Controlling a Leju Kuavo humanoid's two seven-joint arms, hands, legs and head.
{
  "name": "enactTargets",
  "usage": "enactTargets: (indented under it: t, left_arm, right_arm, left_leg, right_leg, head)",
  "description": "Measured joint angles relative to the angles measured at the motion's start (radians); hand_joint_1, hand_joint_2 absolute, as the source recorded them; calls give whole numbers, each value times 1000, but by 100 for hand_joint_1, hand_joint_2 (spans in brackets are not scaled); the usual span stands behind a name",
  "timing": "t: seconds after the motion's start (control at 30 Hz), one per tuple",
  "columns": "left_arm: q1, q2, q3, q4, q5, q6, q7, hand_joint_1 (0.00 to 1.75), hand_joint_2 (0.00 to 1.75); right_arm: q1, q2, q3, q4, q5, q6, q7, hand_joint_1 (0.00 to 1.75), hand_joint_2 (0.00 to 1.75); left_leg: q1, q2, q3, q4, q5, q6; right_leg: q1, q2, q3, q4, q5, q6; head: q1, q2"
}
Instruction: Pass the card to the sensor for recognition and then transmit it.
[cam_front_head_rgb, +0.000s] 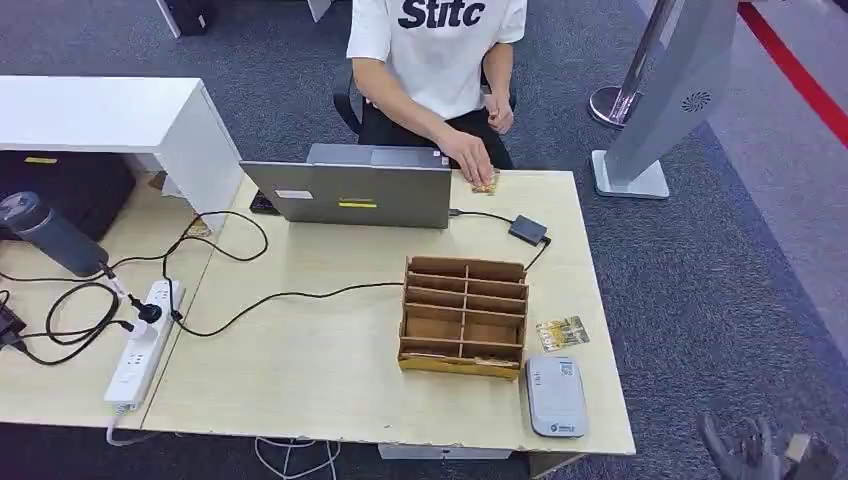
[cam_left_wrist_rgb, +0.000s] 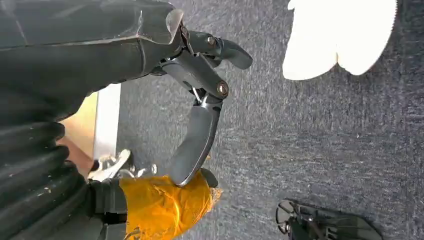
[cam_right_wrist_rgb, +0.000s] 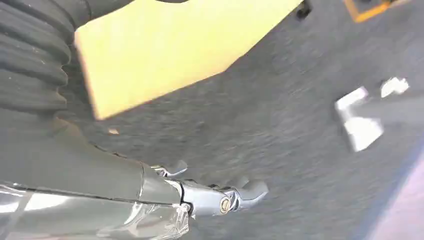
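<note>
While the right hand (cam_front_head_rgb: 757, 450) is hanging off the table (cam_front_head_rgb: 300, 370) corner, fingers spread, holding nothing, the card (cam_front_head_rgb: 562, 333) is lying well ahead of it, beside the sensor (cam_front_head_rgb: 555, 396); left hand (cam_left_wrist_rgb: 200, 95) is also gaping, empty.

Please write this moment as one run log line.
card: on table beside sensor | right hand: low, empty | left hand: empty | phase: pre-grasp

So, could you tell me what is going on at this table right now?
Nothing is being handled by the robot yet. Its right hand hangs low beside the table, holding nothing, and its left hand is over the carpet, also holding nothing. One card lies on the table to the right of the cardboard organizer, just behind the grey sensor. Across the table, a seated person's hand rests on another card beside the laptop.
</note>
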Motion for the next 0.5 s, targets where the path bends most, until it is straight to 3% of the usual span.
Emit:
enactTargets:
  t: [0.1, 0.23, 0.37, 0.5]
  left_arm:
    - [1, -1, 16, 0, 19, 4, -8, 0, 175]
    - [3, -3, 24, 0, 31, 16, -9, 0, 175]
    - [4, -7, 25, 0, 29, 17, 11, 0, 175]
    - [2, -10, 25, 0, 11, 8, 37, 0, 175]
  right_arm:
    - [33, 104, 113, -304, 72, -34, 27, 0, 175]
    - [90, 185, 303, -596, 197, -115, -25, 0, 175]
    - [140, 222, 533, -803, 393, -241, -105, 0, 175]
    - [136, 227, 795, -915, 560, -380, -71, 0, 175]
  left_leg:
    - [0, 1, 1, 0, 0, 0]
    - [1, 2, 0, 0, 0, -1]
    - [1, 2, 0, 0, 0, -1]
    - [1, 2, 0, 0, 1, -1]
  right_leg:
    - [0, 1, -1, 1, 0, 0]
    - [1, 2, -2, 1, 0, 0]
    - [1, 3, -2, 1, 0, -1]
    - [1, 2, -1, 2, 0, -1]
  head:
    - [0, 0]
    - [-1, 0]
    - [-2, 0]
    - [-2, 0]
